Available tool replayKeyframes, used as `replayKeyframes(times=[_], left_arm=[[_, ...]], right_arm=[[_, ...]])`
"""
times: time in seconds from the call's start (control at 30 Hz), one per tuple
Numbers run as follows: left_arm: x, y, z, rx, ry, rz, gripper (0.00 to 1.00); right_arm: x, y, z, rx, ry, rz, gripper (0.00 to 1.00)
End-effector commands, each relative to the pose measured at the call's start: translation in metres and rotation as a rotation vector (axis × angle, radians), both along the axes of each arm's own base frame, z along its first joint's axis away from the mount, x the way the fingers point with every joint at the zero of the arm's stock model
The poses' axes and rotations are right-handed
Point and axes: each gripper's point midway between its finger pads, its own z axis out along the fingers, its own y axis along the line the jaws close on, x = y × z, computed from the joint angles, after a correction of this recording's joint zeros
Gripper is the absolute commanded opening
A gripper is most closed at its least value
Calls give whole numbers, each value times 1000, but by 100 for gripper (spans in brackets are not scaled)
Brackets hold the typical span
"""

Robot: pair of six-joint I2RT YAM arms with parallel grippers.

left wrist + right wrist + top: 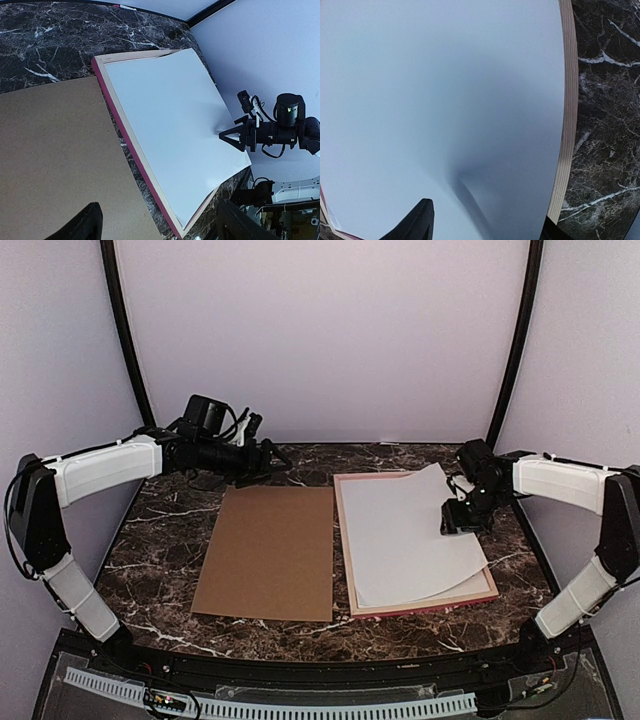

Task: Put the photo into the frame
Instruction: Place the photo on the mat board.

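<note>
The photo [410, 535] lies white back up on the pink-railed frame [345, 540], turned slightly askew, with its far right corner curling upward. My right gripper [455, 520] is open over the photo's right edge. In the right wrist view [485, 232] one finger is above the white sheet [445, 100] and the other is by the wooden rail [565, 125]. A dark dimple shows in the sheet between them. My left gripper [270, 458] is open and empty, held high at the back left. Its view shows the photo [170, 125] and the frame rail [125, 135].
A brown cardboard backing board [268, 550] lies flat on the dark marble table [160, 530], just left of the frame; it also shows in the left wrist view [50, 160]. White walls enclose the table at the back and sides.
</note>
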Motion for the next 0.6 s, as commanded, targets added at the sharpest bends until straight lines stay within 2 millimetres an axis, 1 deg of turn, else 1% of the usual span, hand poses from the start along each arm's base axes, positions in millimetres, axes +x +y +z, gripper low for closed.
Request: replayKeyframes(times=[0.0,0.23,0.4,0.57], left_arm=[[-2,3,-1,28,-8,-5,80],[-2,5,-5,45,-4,0,81],[-2,6,-8,54,-2,1,81],[-2,10,-13,83,2,9,81]], right_arm=[[3,-12,-10,-51,1,-39,61],[6,-20,-11,-78,-2,-59,66],[5,-29,-15,-112,11,-77,70],[4,-43,-11,-172,4,-122,75]])
